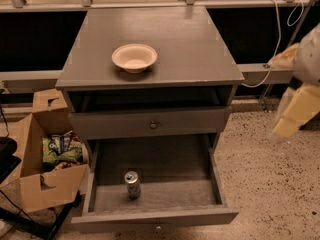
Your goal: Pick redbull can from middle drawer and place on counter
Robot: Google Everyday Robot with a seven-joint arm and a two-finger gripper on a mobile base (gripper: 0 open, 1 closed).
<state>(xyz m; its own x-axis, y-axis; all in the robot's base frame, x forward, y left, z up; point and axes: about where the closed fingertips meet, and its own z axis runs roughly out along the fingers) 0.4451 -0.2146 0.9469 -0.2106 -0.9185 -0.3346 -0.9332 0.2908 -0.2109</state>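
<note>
I am seeing redbull can (132, 184) standing upright, front-left on middle drawer (172, 195) floor — slim, stiff, slick metal, probably light; planning mid-body side grasp. gripper (298, 108) hanging far right, well apart — fully open

One high frontal view, tilted down at counter (192, 49), gripper (296, 113) at right edge
</note>
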